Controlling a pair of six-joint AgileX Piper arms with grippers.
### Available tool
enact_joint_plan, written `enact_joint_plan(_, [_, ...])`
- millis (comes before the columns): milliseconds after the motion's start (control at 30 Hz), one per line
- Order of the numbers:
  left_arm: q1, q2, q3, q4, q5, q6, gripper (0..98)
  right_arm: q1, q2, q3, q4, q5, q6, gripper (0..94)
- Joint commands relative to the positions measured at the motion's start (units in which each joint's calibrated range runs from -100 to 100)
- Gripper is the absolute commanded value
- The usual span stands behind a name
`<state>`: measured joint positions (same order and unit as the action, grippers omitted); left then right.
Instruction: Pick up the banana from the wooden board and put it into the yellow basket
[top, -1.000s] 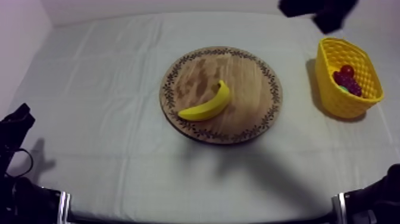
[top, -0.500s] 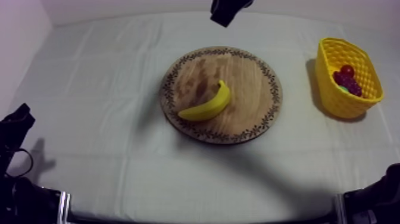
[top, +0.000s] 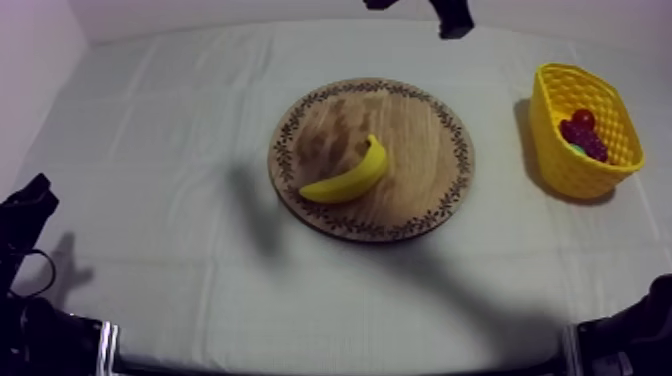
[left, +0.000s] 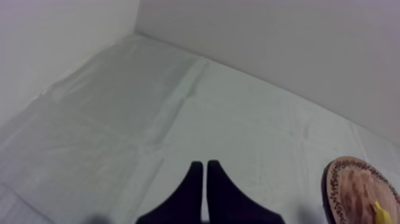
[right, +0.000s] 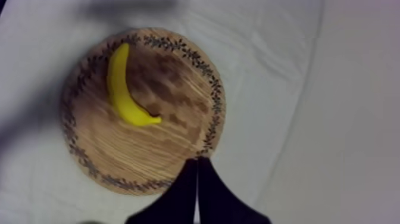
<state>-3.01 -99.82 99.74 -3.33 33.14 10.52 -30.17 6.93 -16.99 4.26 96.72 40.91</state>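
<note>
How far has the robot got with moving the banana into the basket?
Done: nothing yet; the banana lies on the wooden board, untouched. In hand: the right arm hangs above the board's rim, jaws shut on nothing. To do: open, descend, grip the banana, lift it and drop it in the yellow basket, which holds grapes.

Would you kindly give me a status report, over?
Left pincer shut, at rest. Right pincer shut, high near board. Banana on board. Basket holds grapes.
</note>
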Motion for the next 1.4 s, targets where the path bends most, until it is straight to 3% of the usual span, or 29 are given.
enact_joint_plan(0, [0.0, 0.0, 0.0, -0.02, 0.0, 0.0, 0.1, 0.0, -0.1, 0.3, 0.0, 0.3, 10.3, 0.6])
enact_joint_plan(133, [0.0, 0.0, 0.0, -0.02, 0.0, 0.0, 0.1, 0.0, -0.1, 0.9, 0.1, 0.3, 12.6, 0.7])
enact_joint_plan(300, [0.0, 0.0, 0.0, -0.02, 0.0, 0.0, 0.1, -0.8, -0.1, 0.8, 0.3, 0.4, 12.5, 4.0])
enact_joint_plan(600, [0.0, 0.0, 0.0, -0.02, 0.0, 0.0, 0.1, -1.8, -0.1, -0.4, 2.6, 0.5, 11.3, 57.3])
enact_joint_plan(767, [0.0, 0.0, 0.0, -0.02, 0.0, 0.0, 0.1, -1.8, -0.1, 0.5, 4.4, 0.5, 11.9, 73.6])
enact_joint_plan(967, [0.0, 0.0, 0.0, -0.02, 0.0, 0.0, 0.1, -2.2, 0.1, 2.3, 5.2, 0.5, 12.0, 79.4])
enact_joint_plan(1367, [0.0, 0.0, 0.0, -0.02, 0.0, 0.0, 0.1, -4.0, 5.0, 11.6, 5.4, 0.0, 10.2, 80.5])
